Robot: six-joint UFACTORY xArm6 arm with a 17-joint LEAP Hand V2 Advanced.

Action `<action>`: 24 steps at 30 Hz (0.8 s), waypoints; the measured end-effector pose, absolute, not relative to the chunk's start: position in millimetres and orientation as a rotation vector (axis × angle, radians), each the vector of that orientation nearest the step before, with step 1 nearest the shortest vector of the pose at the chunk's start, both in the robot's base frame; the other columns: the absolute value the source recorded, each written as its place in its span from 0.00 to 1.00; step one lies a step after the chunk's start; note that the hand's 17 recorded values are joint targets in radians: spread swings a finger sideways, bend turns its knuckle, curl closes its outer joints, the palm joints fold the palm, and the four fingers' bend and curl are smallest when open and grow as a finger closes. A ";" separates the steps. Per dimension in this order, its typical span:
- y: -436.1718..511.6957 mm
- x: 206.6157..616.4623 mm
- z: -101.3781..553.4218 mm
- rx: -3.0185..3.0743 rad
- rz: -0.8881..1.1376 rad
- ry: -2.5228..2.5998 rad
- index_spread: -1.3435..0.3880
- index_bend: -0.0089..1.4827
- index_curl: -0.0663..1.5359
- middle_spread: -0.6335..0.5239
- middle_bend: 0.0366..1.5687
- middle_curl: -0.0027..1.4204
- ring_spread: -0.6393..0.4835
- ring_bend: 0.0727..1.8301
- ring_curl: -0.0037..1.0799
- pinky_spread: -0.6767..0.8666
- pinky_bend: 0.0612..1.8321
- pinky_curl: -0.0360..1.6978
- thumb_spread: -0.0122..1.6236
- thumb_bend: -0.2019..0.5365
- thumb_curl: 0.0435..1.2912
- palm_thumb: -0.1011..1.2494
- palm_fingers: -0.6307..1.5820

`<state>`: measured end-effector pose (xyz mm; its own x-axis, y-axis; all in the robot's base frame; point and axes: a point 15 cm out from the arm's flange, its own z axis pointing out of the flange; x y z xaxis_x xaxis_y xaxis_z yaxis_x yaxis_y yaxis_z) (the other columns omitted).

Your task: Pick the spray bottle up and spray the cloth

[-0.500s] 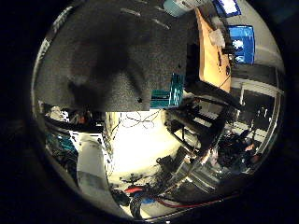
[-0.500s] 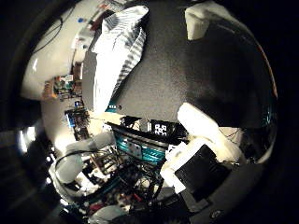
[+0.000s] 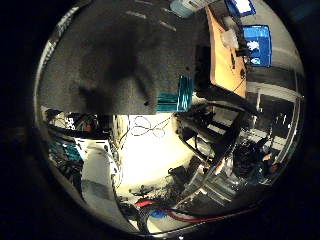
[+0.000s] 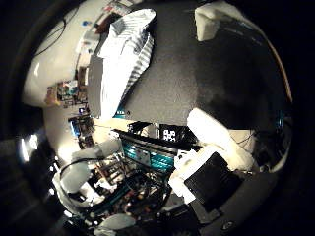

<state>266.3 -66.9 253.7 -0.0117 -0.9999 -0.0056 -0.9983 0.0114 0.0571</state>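
You had one cloth (image 4: 123, 64) in view, white with grey stripes, crumpled and lying along the edge of the dark mat (image 4: 187, 73) that covered the bench. No spray bottle could be picked out for certain; one pale blue-green thing (image 3: 186, 7) sat at the far side of the mat in the little finger view, too cut off for you to tell what it was.

Your robot hand (image 4: 216, 142) showed as white and black parts in the thumb view: one white fingertip (image 4: 209, 22) reached in over the mat, and another white finger with a black block behind it lay close to the camera. The fingers looked spread and loose, closed on nothing, and hung above the mat without touching it. The cloth lay well apart from them, off to one side along the mat's edge.

One dark shadow (image 3: 120, 65) of the hand fell across the mat in the little finger view. Beyond the mat's edge you saw the pale floor (image 3: 150, 160), one wooden desk (image 3: 225, 55) and two lit screens (image 3: 257, 45)
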 end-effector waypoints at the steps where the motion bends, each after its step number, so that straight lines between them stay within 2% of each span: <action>1: -68.4 266.8 256.9 2.182 -0.069 -2.223 0.55 0.31 0.30 0.55 0.18 0.25 0.71 0.06 0.14 0.69 0.07 0.16 0.71 0.25 0.25 0.68 0.40; 13: -112.6 261.1 274.5 2.115 -0.063 -2.380 0.56 0.26 0.29 0.55 0.17 0.25 0.71 0.06 0.15 0.69 0.07 0.16 0.71 0.25 0.25 0.68 0.41; 24: -160.8 247.0 282.3 2.019 -0.026 -2.588 0.57 0.20 0.29 0.54 0.17 0.25 0.70 0.07 0.18 0.69 0.07 0.15 0.74 0.25 0.23 0.62 0.44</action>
